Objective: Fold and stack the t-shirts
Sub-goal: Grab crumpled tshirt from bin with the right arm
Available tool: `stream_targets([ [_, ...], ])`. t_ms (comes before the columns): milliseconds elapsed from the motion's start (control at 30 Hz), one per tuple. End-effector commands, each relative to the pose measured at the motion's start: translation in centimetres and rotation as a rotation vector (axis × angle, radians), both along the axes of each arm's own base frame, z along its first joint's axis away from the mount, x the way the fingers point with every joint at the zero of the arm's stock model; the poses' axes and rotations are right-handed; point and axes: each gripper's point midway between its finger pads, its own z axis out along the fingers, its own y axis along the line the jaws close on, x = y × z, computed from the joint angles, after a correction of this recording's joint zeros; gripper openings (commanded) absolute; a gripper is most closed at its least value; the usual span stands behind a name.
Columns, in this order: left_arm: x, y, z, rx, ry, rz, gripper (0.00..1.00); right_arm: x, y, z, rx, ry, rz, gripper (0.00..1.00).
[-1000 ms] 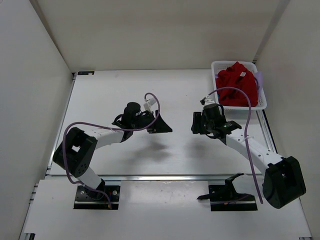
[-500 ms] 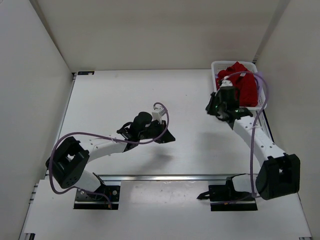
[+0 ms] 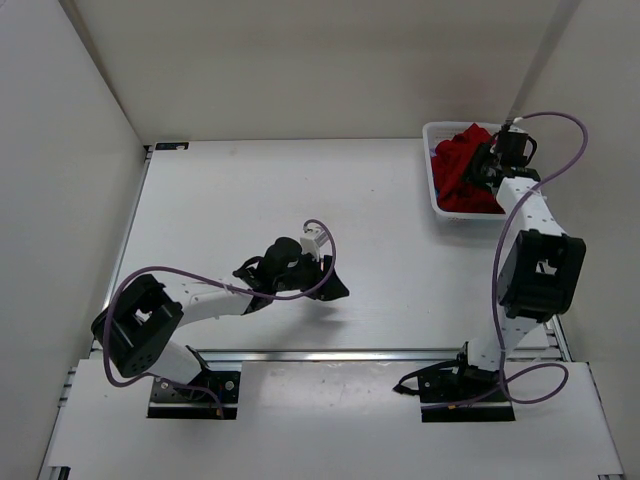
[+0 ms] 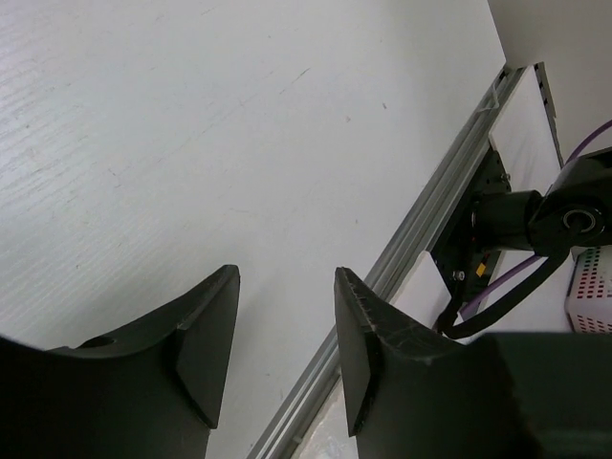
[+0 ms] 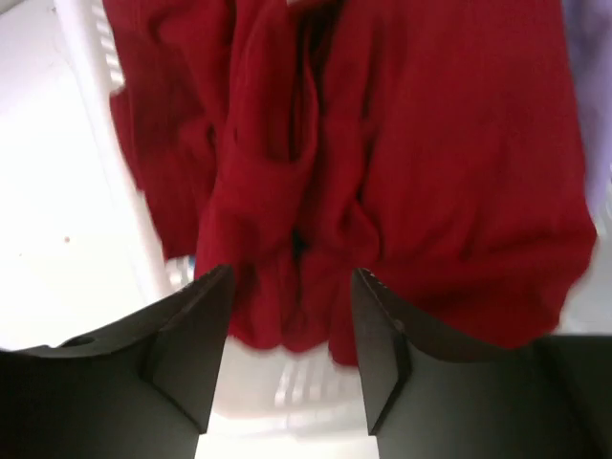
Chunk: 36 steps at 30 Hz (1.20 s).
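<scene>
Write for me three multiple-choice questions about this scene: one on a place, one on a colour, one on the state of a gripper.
1. Where is the red t-shirt?
A. hung on the back wall
B. in the basket
C. on the floor

2. What colour is the basket?
A. white
B. green
C. black

3. How do the jaws of the left gripper stand?
A. shut on cloth
B. shut on a cable
C. apart, with nothing between

Answers:
1. B, the red cloth is heaped inside the mesh walls.
2. A, its rim and walls show white.
3. C, the left wrist view shows only bare table between the two fingers.
</scene>
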Motion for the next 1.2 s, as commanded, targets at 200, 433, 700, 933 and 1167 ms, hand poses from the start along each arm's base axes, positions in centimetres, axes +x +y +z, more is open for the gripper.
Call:
stream_targets([
  [200, 0.5, 0.0, 1.1, -0.059, -0.008, -0.006, 0.54, 5.8, 0.9, 0.9, 0.040, -0.049, 0.089, 0.51],
  [433, 1.1, 0.3, 0.7, -0.056, 0.004, 0.018, 0.53, 6.0, 0.8, 0.4, 0.046, -0.026, 0.074, 0.35],
  [700, 2.4, 1.2, 1.9, -0.076, 0.018, 0.073, 0.51, 5.7, 3.9, 15.0, 0.002, -0.310, 0.137, 0.00],
  [933, 4.6, 3.6, 3.3, -0.149, 0.078, 0.186, 0.56, -2.3, 16.0, 37.7, 0.059, -0.796, 0.495, 0.00],
  [1167, 6.7, 8.0, 3.7, -0.226, 0.170, 0.347, 0.63, -13.9, 23.3, 50.9, 0.115, -1.198, 0.762, 0.00],
])
